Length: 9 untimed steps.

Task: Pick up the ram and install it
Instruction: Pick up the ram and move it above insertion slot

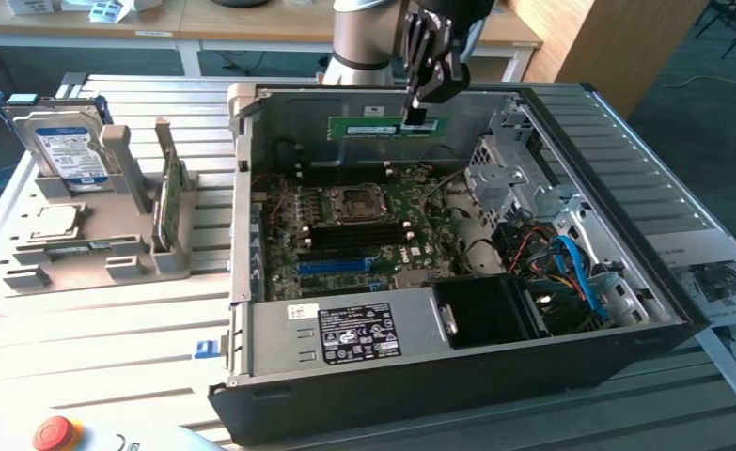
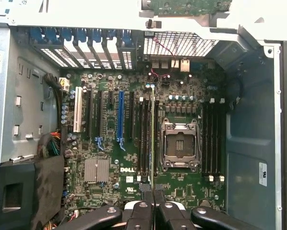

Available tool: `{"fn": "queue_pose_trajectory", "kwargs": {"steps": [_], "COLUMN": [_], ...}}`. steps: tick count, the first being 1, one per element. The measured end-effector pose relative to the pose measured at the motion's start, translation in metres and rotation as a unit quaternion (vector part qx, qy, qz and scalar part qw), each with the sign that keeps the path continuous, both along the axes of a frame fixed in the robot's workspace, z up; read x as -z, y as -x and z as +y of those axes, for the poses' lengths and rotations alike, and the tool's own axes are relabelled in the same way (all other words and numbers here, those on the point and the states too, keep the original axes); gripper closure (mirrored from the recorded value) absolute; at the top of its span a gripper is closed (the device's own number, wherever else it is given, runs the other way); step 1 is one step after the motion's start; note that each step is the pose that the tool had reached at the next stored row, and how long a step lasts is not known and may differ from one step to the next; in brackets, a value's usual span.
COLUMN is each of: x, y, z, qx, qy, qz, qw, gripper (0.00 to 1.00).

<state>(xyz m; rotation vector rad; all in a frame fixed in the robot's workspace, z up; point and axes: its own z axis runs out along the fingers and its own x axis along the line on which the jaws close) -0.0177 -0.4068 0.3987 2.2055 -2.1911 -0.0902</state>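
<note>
Gripper (image 1: 418,119) pinches thin green ram (image 1: 370,126), apparently above motherboard (image 1: 355,235)

Silver-grey arm (image 1: 365,38), black gripper (image 1: 418,118) with silver screws (image 2: 139,205)

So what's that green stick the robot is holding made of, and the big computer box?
The ram looks like green circuit board, matte, with a pale label. The computer case looks like metal: bare grey sheet inside, black painted outside, probably steel.
</note>
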Motion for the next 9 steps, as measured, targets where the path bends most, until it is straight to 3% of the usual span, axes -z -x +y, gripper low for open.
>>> {"fn": "queue_pose_trajectory", "kwargs": {"steps": [9], "x": [0.0071], "y": [0.0000], "z": [0.0001], "qx": [0.000], "qy": [0.0000], "qz": [0.0000], "qw": [1.0000], "gripper": [0.88]}}
